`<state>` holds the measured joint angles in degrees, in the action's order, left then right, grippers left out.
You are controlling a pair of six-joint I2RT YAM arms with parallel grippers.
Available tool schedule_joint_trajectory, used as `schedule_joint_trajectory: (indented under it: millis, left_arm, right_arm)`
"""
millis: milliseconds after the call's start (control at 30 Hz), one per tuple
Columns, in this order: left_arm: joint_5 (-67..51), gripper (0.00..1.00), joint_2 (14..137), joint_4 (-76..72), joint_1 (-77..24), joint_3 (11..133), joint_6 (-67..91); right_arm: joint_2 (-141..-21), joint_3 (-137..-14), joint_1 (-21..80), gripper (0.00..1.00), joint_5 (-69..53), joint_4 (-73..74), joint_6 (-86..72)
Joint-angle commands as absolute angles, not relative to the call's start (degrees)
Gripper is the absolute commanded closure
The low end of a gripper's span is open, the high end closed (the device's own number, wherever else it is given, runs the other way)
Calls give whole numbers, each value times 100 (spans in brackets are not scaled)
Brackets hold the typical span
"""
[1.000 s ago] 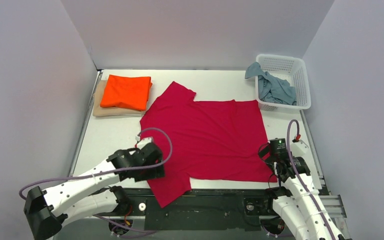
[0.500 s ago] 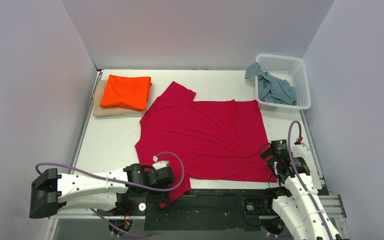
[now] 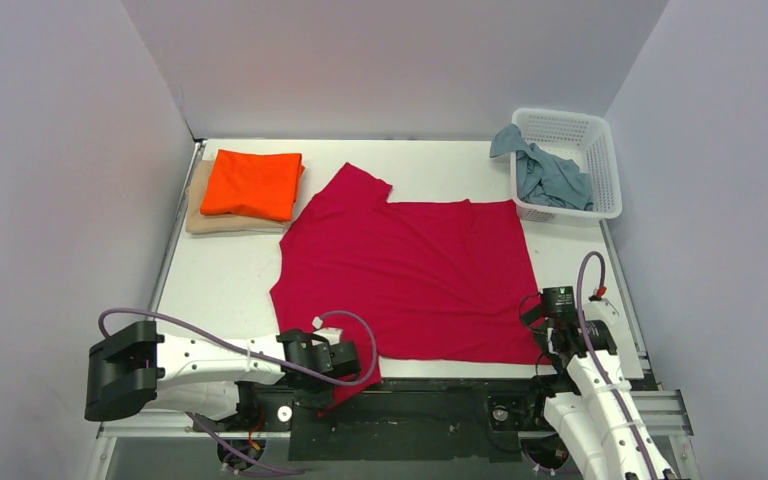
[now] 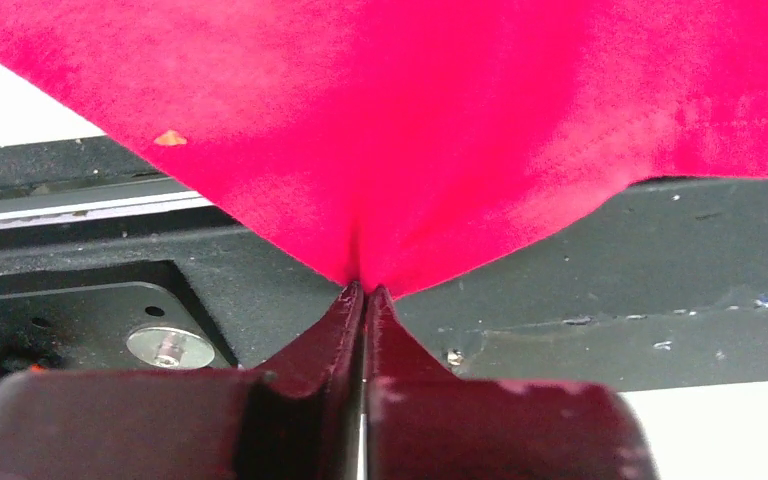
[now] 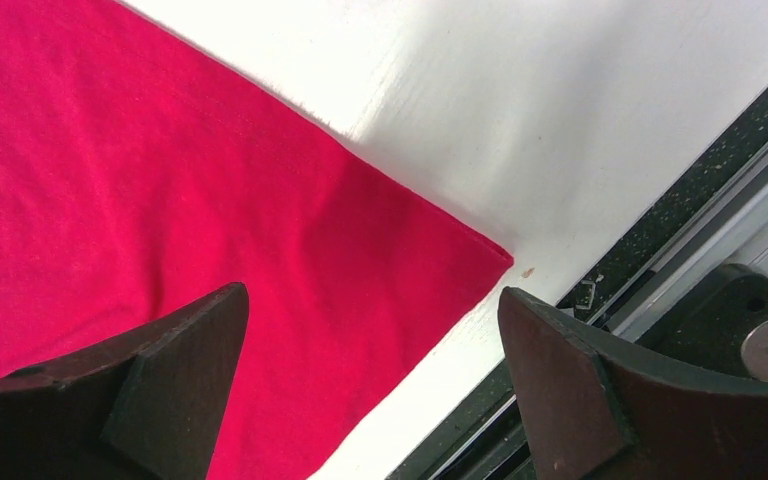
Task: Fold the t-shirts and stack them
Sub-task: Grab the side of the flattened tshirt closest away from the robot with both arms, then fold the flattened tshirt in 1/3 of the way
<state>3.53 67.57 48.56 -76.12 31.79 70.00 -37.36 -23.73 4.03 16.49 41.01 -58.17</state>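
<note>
Orange t-shirt [image 3: 252, 184] sits folded on beige t-shirt [image 3: 200, 218], counter's [image 3: 222, 285] far-left corner (two done). Red t-shirt [image 3: 410, 275] lies flat mid-counter, unfolded: left gripper [image 4: 363, 292] pinches its near sleeve, right gripper [image 5: 370, 296] spread over its near-right corner. Grey-blue t-shirt [image 3: 552, 178] waits in basket [image 3: 605, 150].

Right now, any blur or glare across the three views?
Top external: even light, sharp. Left wrist: red shirt soft and oversaturated, left fingers dark, out of focus. Right wrist: table light, not blown out, right fingers blurred, shirt corner crisp.
</note>
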Motion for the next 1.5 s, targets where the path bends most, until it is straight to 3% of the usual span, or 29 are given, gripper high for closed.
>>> schedule_joint_trajectory:
  millis: [0, 333, 533, 600, 633, 700, 767, 1067, 1467]
  left_arm:
    - [774, 100, 7074, 4977, -7757, 3373, 7018]
    - [910, 100, 5914, 5208, -7768, 3639, 6974]
    - [912, 100, 5523, 5018, -7761, 3607, 6914]
    - [936, 100, 5531, 5072, -7761, 3662, 6883]
    - [941, 100, 5553, 5098, -7761, 3719, 6860]
    - [961, 100, 5573, 5201, -7760, 3809, 6842]
    - [972, 100, 5576, 5325, -7758, 3881, 6831]
    - [662, 100, 5258, 5768, -7761, 3942, 6854]
    - [432, 100, 4760, 6190, -7761, 4152, 6728]
  right_arm:
    - [-3668, -2200, 345, 11, 1585, 4315, -6142]
    - [-3096, -1447, 334, 26, 1615, 4097, -6817]
    - [-3677, -1225, 325, 45, 1623, 3099, -6758]
    - [-3843, -1305, 324, 58, 1600, 3003, -6599]
    - [-3869, -1329, 327, 73, 1560, 3021, -6551]
    - [-3834, -1433, 332, 93, 1529, 3237, -6462]
    - [-3666, -1558, 332, 100, 1511, 3649, -6388]
    - [-3087, -2620, 333, 100, 1539, 6122, -5981]
    - [-3398, -2408, 341, 95, 1505, 5463, -5983]
